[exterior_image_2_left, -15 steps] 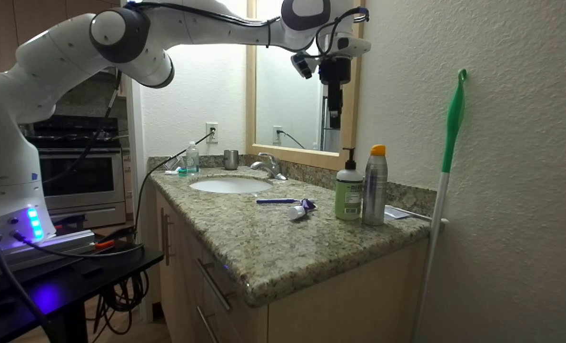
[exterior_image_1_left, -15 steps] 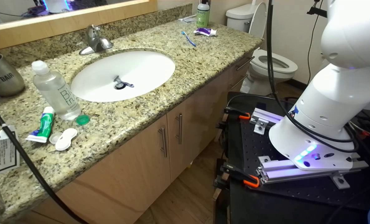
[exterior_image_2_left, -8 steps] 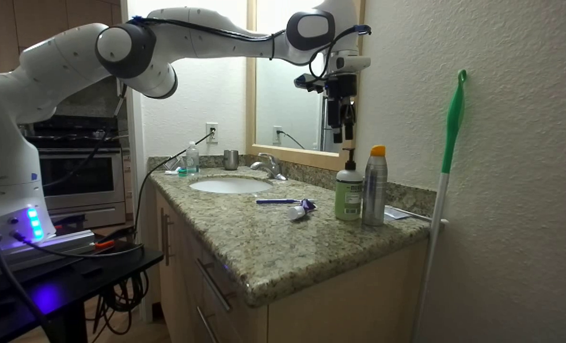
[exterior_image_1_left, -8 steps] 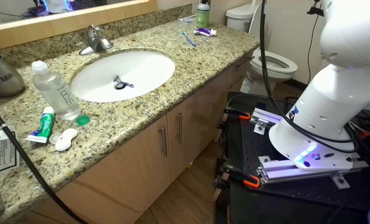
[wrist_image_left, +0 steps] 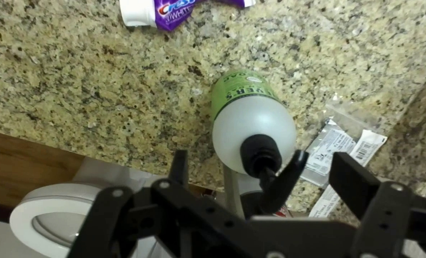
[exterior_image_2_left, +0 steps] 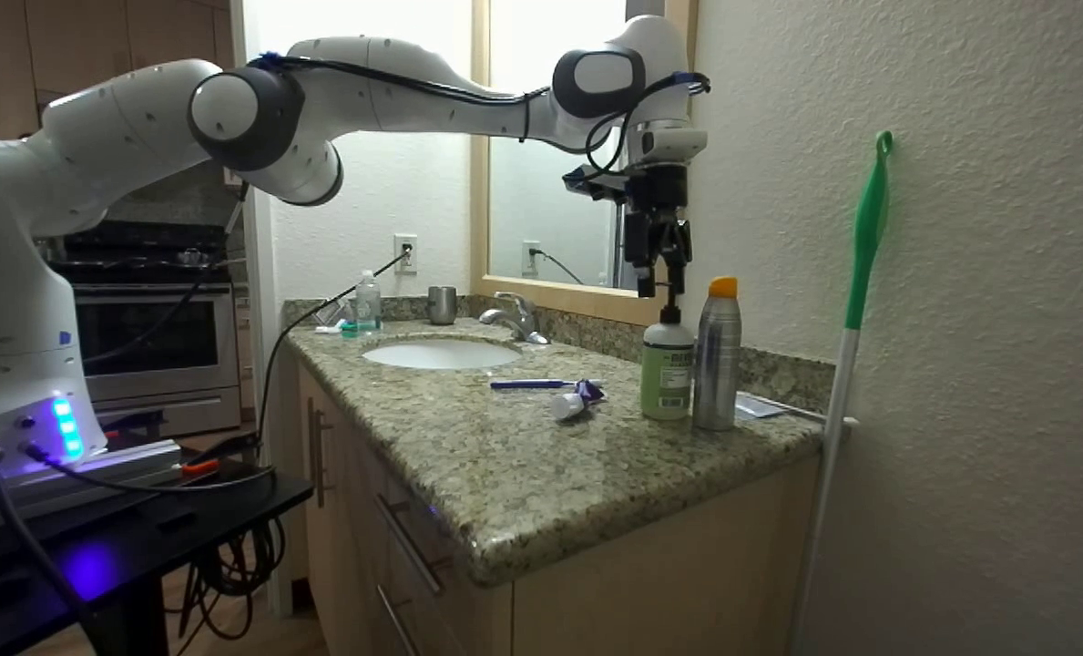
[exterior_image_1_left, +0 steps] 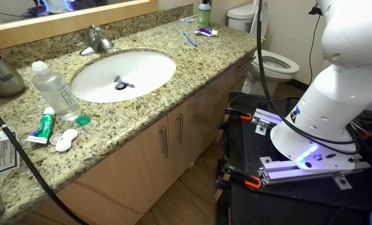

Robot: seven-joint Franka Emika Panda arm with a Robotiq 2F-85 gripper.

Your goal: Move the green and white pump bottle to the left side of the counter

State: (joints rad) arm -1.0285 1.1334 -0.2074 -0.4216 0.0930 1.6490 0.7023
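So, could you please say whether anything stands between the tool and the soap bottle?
Nothing visible does: the open tool hangs over the green soap bottle, whose black pump shows between the fingers in the wrist view. The silver spray can stands beside the bottle, not between.

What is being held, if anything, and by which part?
Nothing: the tool is open; in the wrist view, gaps flank the black pump of the green bottle.
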